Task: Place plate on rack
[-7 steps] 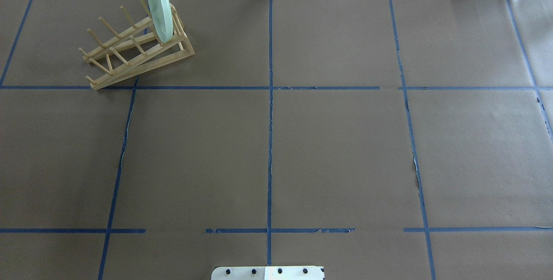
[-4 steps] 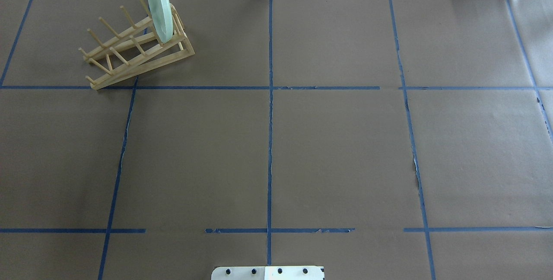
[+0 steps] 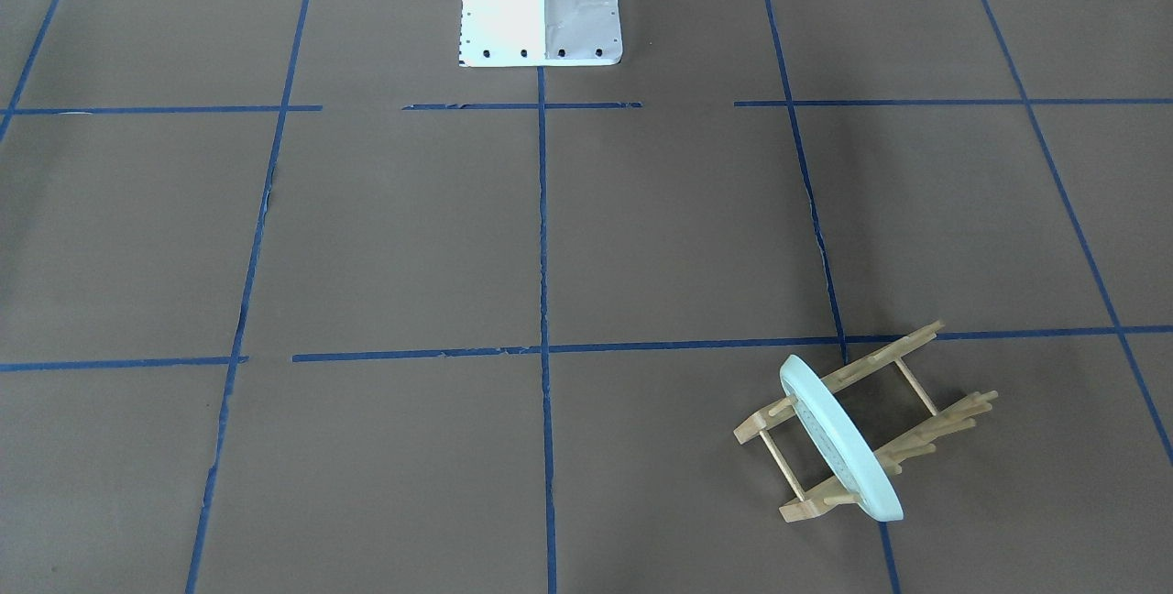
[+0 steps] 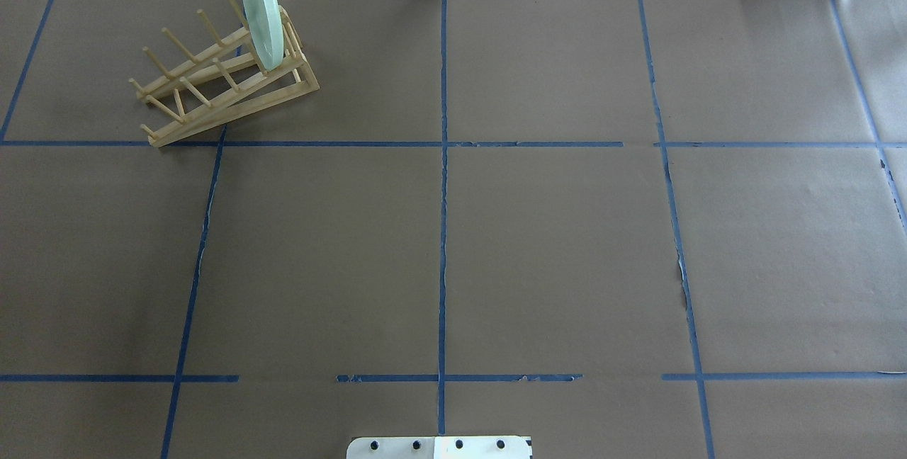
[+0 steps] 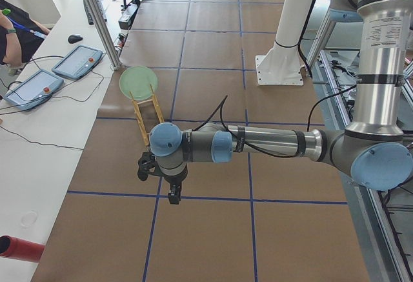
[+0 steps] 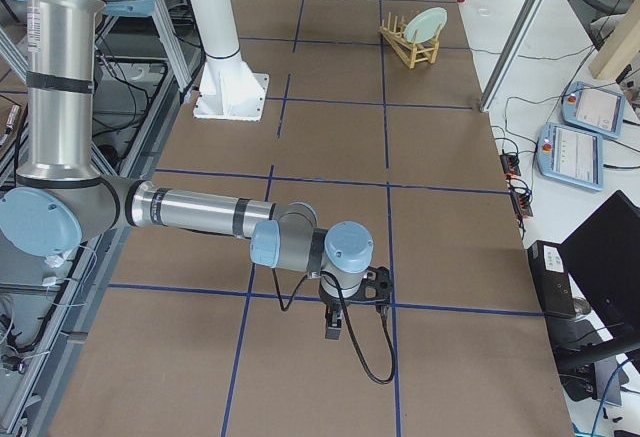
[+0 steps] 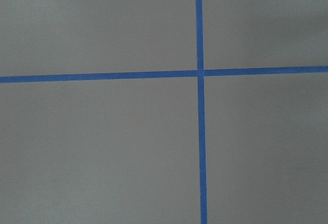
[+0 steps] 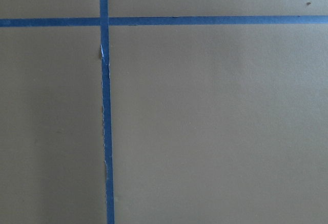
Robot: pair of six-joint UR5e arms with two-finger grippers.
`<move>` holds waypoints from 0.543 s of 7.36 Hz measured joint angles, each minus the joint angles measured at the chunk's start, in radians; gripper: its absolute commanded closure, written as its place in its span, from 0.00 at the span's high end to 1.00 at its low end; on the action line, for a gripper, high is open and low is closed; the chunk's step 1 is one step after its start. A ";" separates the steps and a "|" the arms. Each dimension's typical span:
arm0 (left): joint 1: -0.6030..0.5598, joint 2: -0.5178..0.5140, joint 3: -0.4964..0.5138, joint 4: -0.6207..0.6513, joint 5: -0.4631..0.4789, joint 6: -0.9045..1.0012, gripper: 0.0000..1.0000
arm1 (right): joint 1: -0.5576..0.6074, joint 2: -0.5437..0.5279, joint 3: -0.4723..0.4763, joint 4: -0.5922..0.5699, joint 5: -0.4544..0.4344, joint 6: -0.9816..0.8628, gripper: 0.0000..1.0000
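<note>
Plate (image 4: 260,9) on edge in rack (image 4: 241,108) end slot, overhead 10 o'clock. Likely stiff, slick, chippable; take hold at top rim. Left gripper (image 5: 171,195), right gripper (image 6: 334,325): spread or pressed, cannot tell.

Left arm (image 5: 271,143) stretched out level, left end effector (image 5: 173,195) pointed downward, right arm (image 6: 190,209) likewise extended, right end effector (image 6: 333,325) pointed downward, jaw states not discernible

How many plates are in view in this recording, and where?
1. The plate stands on edge between the pegs at one end of the rack, on the far part of the table, on the robot's left side. No other plate shows.
</note>
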 measured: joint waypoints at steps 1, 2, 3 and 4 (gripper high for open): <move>0.000 0.000 0.005 -0.001 -0.023 0.001 1.00 | 0.000 0.000 0.000 0.000 0.000 0.000 1.00; 0.000 0.002 0.007 -0.002 -0.032 0.000 1.00 | 0.000 0.000 -0.001 0.000 0.000 -0.001 1.00; 0.000 0.003 0.006 -0.002 -0.033 -0.001 1.00 | 0.000 0.000 -0.001 0.001 0.000 0.000 1.00; 0.000 0.003 0.007 -0.003 -0.032 -0.001 1.00 | 0.000 0.000 -0.001 0.001 0.000 0.000 1.00</move>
